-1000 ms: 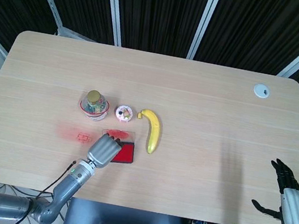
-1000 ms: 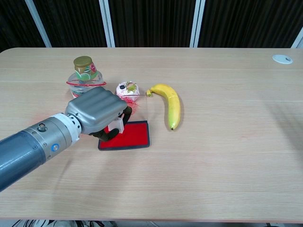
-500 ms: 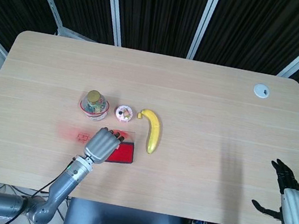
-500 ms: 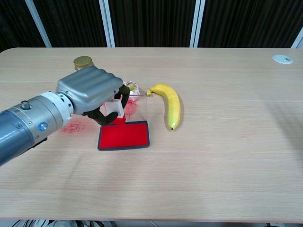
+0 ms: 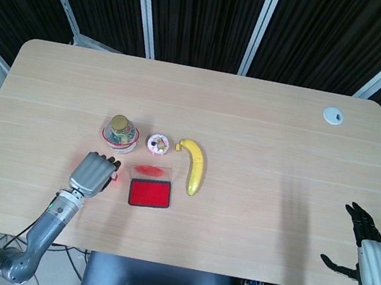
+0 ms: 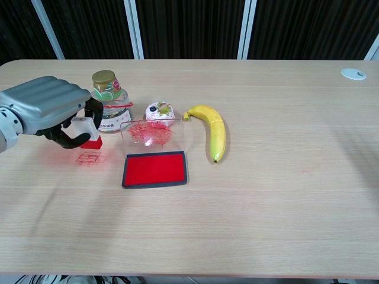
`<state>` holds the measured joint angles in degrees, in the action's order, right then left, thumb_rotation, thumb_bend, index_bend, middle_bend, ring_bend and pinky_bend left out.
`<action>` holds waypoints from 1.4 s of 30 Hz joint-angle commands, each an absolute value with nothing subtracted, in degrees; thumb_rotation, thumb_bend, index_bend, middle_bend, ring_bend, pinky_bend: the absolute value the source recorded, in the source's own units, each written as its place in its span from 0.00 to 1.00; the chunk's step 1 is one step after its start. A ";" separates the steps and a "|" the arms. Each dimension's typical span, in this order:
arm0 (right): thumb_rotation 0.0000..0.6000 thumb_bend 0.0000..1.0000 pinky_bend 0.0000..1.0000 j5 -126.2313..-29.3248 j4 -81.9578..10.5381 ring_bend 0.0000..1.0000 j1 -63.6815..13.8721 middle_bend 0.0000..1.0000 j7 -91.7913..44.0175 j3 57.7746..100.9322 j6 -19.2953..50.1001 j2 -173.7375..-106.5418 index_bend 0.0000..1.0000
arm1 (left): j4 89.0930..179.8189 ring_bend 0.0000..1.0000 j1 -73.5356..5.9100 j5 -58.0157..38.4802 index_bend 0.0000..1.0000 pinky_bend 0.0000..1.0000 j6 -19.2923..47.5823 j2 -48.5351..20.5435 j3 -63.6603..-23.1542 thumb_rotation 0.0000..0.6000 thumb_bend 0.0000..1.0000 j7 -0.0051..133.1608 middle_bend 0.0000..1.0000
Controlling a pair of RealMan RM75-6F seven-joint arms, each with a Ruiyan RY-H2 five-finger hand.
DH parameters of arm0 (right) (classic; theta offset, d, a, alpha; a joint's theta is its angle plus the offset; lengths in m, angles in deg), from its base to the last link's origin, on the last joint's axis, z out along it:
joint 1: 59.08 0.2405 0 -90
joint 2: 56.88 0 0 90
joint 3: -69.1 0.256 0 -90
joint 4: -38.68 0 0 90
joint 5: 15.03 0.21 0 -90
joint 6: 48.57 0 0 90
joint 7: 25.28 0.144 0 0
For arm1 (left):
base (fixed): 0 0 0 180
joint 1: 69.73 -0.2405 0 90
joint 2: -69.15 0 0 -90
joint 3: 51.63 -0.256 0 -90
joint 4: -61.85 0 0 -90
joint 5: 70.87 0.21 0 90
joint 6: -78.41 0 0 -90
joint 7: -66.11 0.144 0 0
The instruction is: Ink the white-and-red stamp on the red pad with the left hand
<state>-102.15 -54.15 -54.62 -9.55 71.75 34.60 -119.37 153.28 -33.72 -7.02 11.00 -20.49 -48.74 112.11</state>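
Note:
My left hand [image 6: 50, 110] [image 5: 93, 174] grips the white-and-red stamp [image 6: 87, 132], red base down, a little above the table, to the left of the red pad [image 6: 155, 168] [image 5: 149, 194]. The pad lies uncovered, its clear lid [image 6: 152, 134] standing open behind it. A red stamped mark [image 6: 90, 158] shows on the wood just below the stamp. In the head view the hand hides the stamp. My right hand [image 5: 364, 247] hangs off the table's front right edge, fingers spread, holding nothing.
A small bottle with a gold cap [image 6: 107, 94] stands right behind my left hand. A pink cupcake [image 6: 160, 111] and a banana [image 6: 213, 129] lie behind and to the right of the pad. A white disc [image 6: 353, 73] sits at the far right.
My left hand lifted the stamp off the red pad and carried it left, to above the red mark on the table. The pad is now fully exposed. The right hand stayed still.

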 commanded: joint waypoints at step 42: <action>1.00 0.13 0.18 -102.04 -54.24 0.00 -54.62 0.00 -9.64 71.78 34.53 -119.33 0.00 | 139.85 0.47 -31.20 -12.16 0.59 0.54 16.50 -29.03 -48.02 1.00 0.42 115.47 0.61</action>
